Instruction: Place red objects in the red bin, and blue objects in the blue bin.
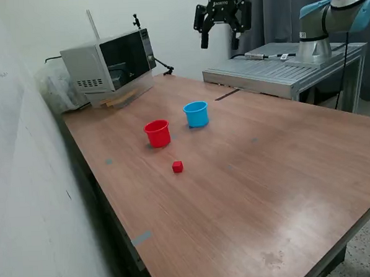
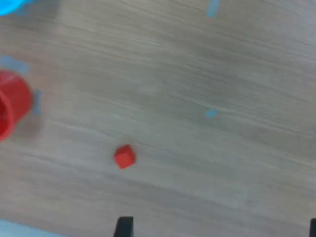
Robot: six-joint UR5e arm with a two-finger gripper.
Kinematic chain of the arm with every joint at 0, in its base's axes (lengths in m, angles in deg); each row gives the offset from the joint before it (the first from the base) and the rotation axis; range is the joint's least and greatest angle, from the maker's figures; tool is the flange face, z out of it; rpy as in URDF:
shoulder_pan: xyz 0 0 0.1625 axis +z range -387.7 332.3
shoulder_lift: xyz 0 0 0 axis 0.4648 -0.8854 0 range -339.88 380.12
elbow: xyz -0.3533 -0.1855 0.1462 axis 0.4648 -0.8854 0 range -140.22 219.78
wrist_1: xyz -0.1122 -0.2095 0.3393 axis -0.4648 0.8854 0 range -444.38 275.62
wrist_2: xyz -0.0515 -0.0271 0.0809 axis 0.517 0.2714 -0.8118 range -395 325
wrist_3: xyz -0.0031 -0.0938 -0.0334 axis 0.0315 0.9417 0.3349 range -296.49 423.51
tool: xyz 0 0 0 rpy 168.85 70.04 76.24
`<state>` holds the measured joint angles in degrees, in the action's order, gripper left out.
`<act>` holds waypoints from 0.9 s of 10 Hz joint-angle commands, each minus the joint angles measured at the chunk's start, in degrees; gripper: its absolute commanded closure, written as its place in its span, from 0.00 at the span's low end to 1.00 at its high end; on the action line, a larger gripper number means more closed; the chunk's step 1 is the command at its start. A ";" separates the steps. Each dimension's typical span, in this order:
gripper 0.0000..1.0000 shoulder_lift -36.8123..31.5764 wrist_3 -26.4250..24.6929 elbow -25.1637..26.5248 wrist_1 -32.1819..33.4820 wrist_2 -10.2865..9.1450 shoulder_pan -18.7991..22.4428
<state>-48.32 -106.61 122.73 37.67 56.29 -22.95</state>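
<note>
Now the gripper, high at the exterior view's top centre with fingers apart and empty, should drop squarely over the red cube and straddle its flat faces. Largest to smallest: smooth wood-grain table, tapered plastic red cup and blue cup mid-frame, then the crisp-edged cube just below them.

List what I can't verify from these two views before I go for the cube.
- Inside of small round red plastic cup: exterior view, its wall blocks it; wrist view, frame edge crops it.
- Inside of light blue plastic cup: same.
- End effector fingertips: wrist view, cut off by edge.
</note>
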 commanded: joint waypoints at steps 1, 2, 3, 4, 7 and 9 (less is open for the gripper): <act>0.00 8.29 -11.26 -5.33 -0.14 0.12 3.68; 0.00 11.62 -12.85 -6.91 0.30 0.29 4.03; 0.00 15.57 -15.48 -8.58 1.52 1.08 4.04; 0.00 17.96 -18.20 -9.20 3.71 1.96 4.04; 0.00 24.99 -21.74 -15.08 4.61 2.32 3.69; 0.00 28.08 -26.03 -17.99 4.61 2.32 2.03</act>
<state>-25.37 -127.91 109.04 41.79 58.39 -19.51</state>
